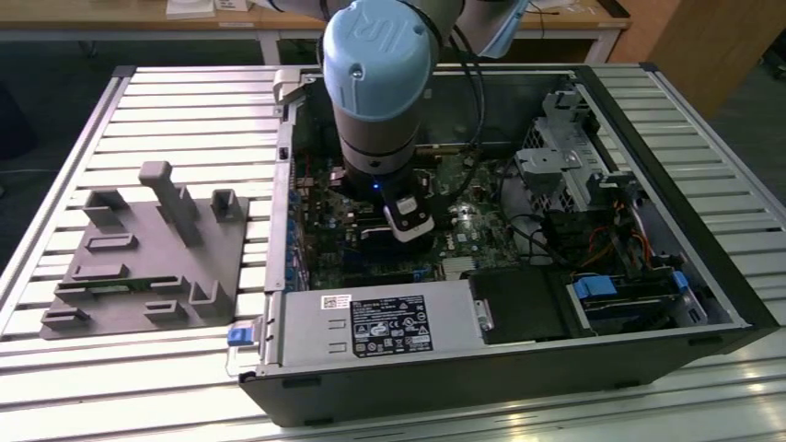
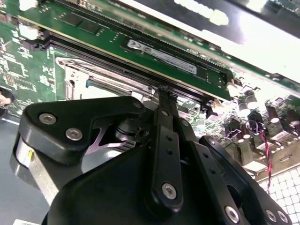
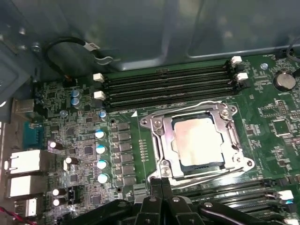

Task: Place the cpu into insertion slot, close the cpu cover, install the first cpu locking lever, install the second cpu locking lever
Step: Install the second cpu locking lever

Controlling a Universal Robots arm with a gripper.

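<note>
- From across the room, in the exterior view, the arm (image 1: 375,101) reaches straight down into the open computer case (image 1: 687,276), its gripper (image 1: 410,224) low over the green motherboard (image 1: 461,241) near the middle of the case.
- On the exterior view's left, a grey fixture block (image 1: 147,258) sits on the slatted table (image 1: 86,368), well apart from the case.
- The first wrist view gives what the exterior view hides: the cpu (image 3: 197,140) lies flat inside the insertion slot (image 3: 233,137), its pale top showing through the window of the cpu cover (image 3: 161,136), which is folded down over it.
- Thin wire levers (image 3: 201,104) run along the cover's edges.
- The gripper's fingertips (image 3: 161,185) are pressed together, clenched with nothing between them, just beside the socket's edge.
- The second wrist view shows the clenched gripper (image 2: 164,91) from behind, tips beside a green memory stick (image 2: 159,54).
</note>
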